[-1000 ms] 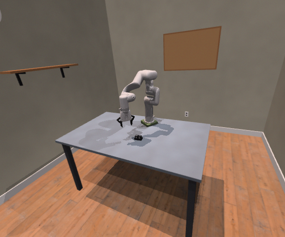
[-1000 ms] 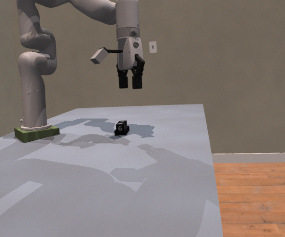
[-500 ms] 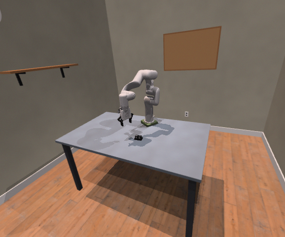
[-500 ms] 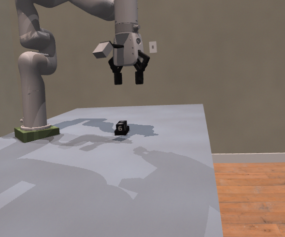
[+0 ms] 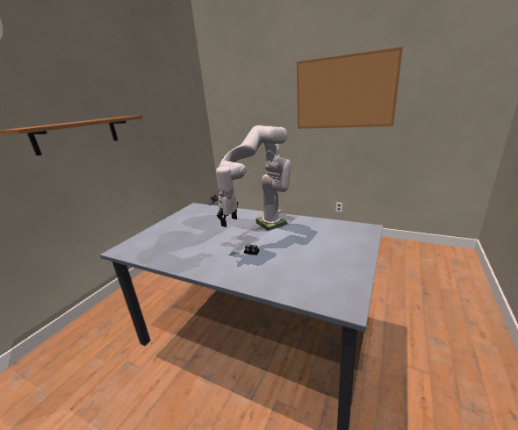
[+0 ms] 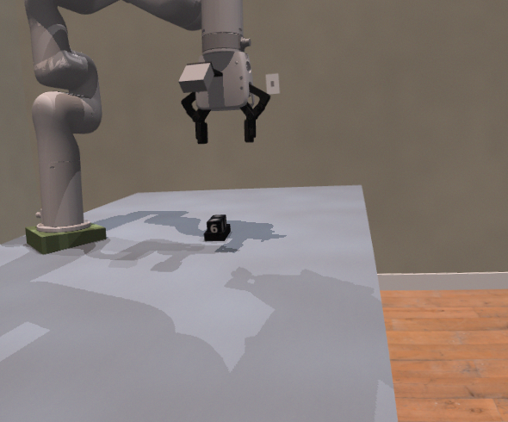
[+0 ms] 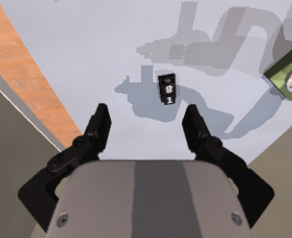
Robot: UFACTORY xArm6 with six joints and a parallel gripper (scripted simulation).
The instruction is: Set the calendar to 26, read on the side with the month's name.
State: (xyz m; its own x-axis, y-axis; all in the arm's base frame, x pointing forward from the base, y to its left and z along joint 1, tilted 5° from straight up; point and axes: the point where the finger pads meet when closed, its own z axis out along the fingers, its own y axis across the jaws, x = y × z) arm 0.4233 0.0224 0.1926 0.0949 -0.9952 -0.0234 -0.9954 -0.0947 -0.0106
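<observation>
Two black fingers of your gripper (image 5: 228,219) (image 6: 226,131) (image 7: 147,121) hang wide apart above the blue-gray table (image 5: 324,277) (image 6: 109,363) (image 7: 61,28), while the small black calendar (image 5: 251,249) (image 6: 217,228) (image 7: 168,89) sits at your one o'clock in the wrist view, well apart from your fingertips.

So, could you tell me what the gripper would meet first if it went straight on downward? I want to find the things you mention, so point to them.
Probably the bare tabletop (image 5: 324,268) (image 6: 300,363) (image 7: 134,141); the calendar (image 5: 251,250) (image 6: 216,229) (image 7: 168,89) seems off the open gripper's (image 5: 228,220) (image 6: 226,141) (image 7: 147,109) line, though depth is hard to judge.
</observation>
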